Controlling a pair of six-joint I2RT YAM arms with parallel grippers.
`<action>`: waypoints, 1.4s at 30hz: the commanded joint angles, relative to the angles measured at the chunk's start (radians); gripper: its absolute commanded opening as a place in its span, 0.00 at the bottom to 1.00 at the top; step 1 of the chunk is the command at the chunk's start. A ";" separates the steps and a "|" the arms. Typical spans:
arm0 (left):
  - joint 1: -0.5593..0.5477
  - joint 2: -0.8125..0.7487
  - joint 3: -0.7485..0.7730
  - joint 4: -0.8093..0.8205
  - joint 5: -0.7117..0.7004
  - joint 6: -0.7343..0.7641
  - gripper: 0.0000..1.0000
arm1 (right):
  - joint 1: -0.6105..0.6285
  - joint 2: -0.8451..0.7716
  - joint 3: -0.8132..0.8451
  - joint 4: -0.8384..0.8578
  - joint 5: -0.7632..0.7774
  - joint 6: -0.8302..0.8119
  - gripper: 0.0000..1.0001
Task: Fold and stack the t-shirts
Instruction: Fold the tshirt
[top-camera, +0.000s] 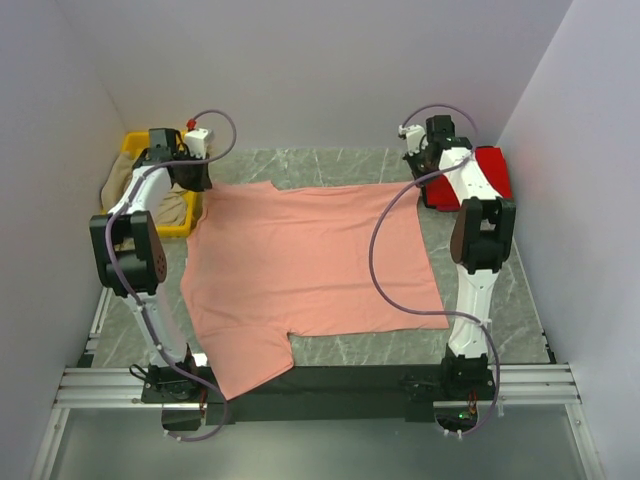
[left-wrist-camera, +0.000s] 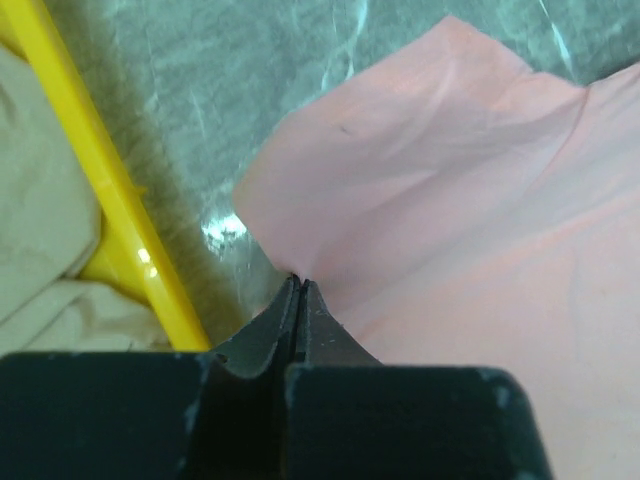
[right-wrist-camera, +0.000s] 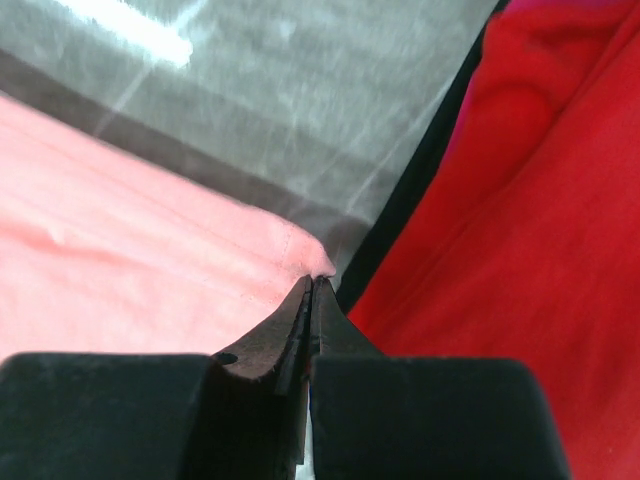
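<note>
A salmon-pink t-shirt (top-camera: 310, 260) lies spread flat across the table, one sleeve hanging toward the near edge. My left gripper (top-camera: 200, 182) is at its far left corner, and in the left wrist view the jaws (left-wrist-camera: 298, 281) are shut on the cloth edge (left-wrist-camera: 450, 220), which puckers up to the tips. My right gripper (top-camera: 422, 188) is at the far right corner, its jaws (right-wrist-camera: 315, 280) shut on the hemmed corner (right-wrist-camera: 180, 270). A bright red t-shirt (top-camera: 492, 170) (right-wrist-camera: 540, 220) lies just right of that gripper. A beige-tan t-shirt (top-camera: 128, 182) (left-wrist-camera: 40, 210) sits crumpled in the bin.
A yellow plastic bin (top-camera: 135, 145) (left-wrist-camera: 110, 200) stands at the far left, close beside my left gripper. Grey walls close in the table on the left, back and right. A metal rail (top-camera: 320, 385) with both arm bases runs along the near edge.
</note>
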 joint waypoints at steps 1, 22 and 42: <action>0.026 -0.126 -0.046 0.017 0.069 0.065 0.00 | -0.023 -0.126 -0.037 -0.006 -0.019 -0.036 0.00; 0.041 -0.389 -0.491 -0.077 0.041 0.315 0.00 | -0.025 -0.214 -0.298 -0.050 -0.031 -0.183 0.00; -0.028 -0.234 -0.601 -0.017 -0.098 0.341 0.00 | 0.015 -0.123 -0.390 -0.056 0.081 -0.231 0.00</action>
